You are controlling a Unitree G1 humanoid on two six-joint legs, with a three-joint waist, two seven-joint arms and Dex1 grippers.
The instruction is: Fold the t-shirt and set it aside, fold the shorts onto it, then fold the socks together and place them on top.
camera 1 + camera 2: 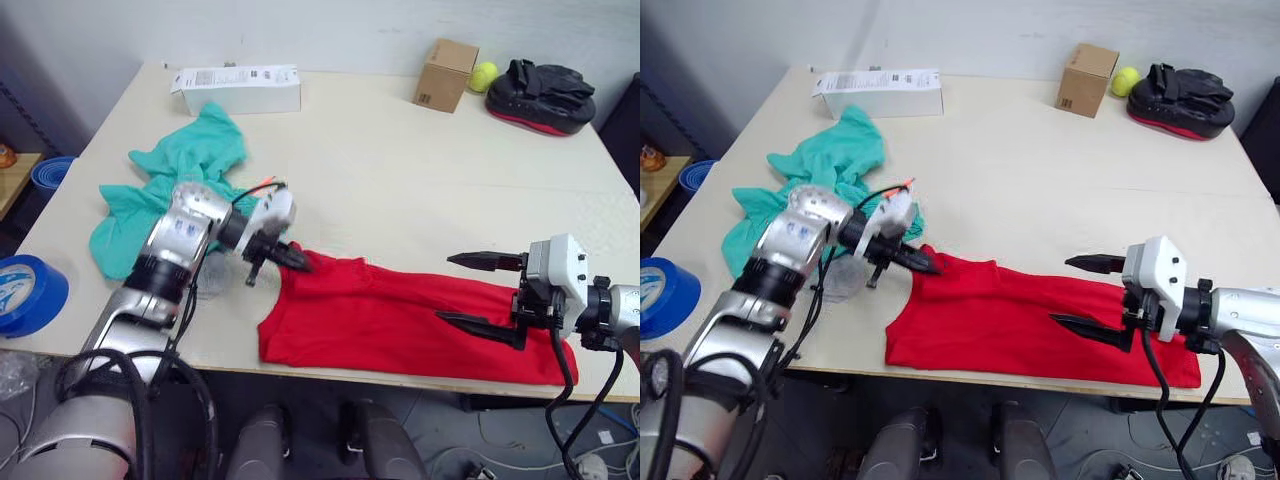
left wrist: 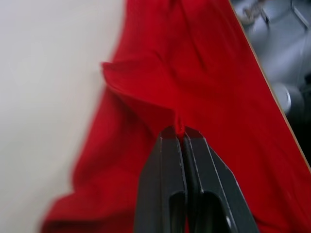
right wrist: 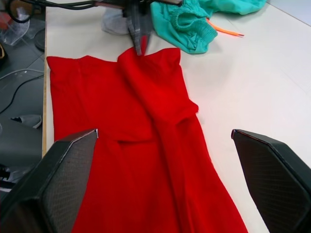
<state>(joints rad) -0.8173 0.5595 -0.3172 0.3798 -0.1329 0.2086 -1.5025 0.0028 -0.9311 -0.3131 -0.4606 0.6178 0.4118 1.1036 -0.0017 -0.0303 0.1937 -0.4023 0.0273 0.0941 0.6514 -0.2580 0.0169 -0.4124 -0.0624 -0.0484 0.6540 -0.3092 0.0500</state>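
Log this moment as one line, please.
stage: t-shirt fold | left gripper: shut on bright red cloth t-shirt edge | right gripper: open above t-shirt | teal cloth shorts: crumpled, untouched

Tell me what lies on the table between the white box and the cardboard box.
Nothing: the head views show bare table between the white box and the cardboard box.

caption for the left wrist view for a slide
Left gripper shut on a pinch of the red t-shirt on the table.

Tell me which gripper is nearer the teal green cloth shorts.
Left. The left gripper, shut on the bright red cloth t-shirt, sits just beside the teal green cloth shorts. The right gripper hangs open over the t-shirt's far end, well away.
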